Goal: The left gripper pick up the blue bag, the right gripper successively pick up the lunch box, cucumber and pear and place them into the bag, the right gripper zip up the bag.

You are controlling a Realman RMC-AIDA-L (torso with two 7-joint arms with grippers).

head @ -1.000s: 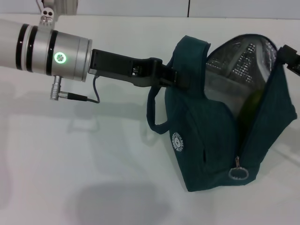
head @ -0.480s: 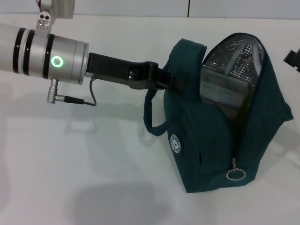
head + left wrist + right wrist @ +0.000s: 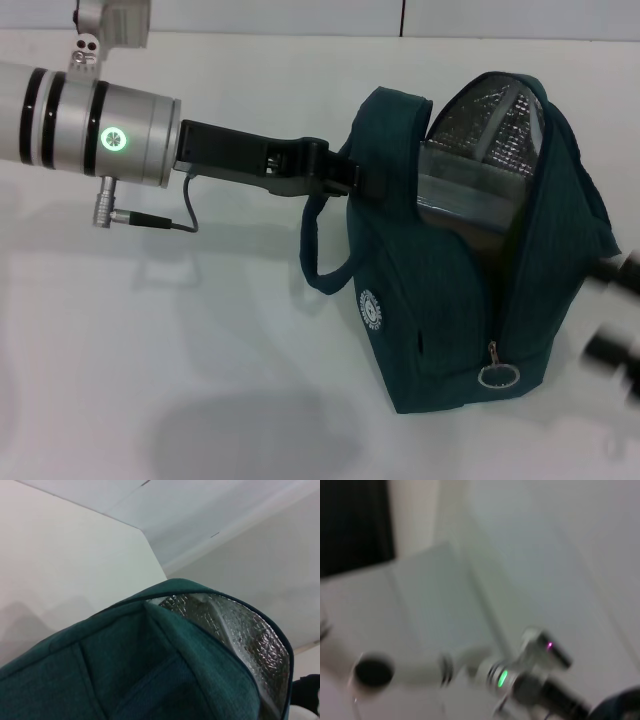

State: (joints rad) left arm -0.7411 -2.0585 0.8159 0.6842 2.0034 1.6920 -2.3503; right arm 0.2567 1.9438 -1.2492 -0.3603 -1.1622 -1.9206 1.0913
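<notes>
The blue bag [image 3: 450, 300] stands on the white table with its top gaping and the foil lining [image 3: 490, 115] showing. My left gripper [image 3: 352, 182] reaches in from the left and is shut on the bag's left side wall, by the rim. In the mouth lies the lunch box [image 3: 470, 195], clear with a blue rim. The silver zipper pull [image 3: 497, 375] hangs low at the front end of the open zip. My right gripper [image 3: 615, 325] is a dark blur low at the right edge, beside the bag's right side. Cucumber and pear are hidden. The left wrist view shows the bag [image 3: 150, 675] from close up.
The white table [image 3: 150, 350] stretches out to the left and in front of the bag. A loose handle loop [image 3: 315, 255] hangs on the bag's left side. The right wrist view is smeared; my left arm's green light [image 3: 502, 677] shows in it.
My right gripper has moved from beside the bag's top right rim to beside its right side. The bag's mouth has narrowed and stands more upright. The left arm drifted slightly left.
</notes>
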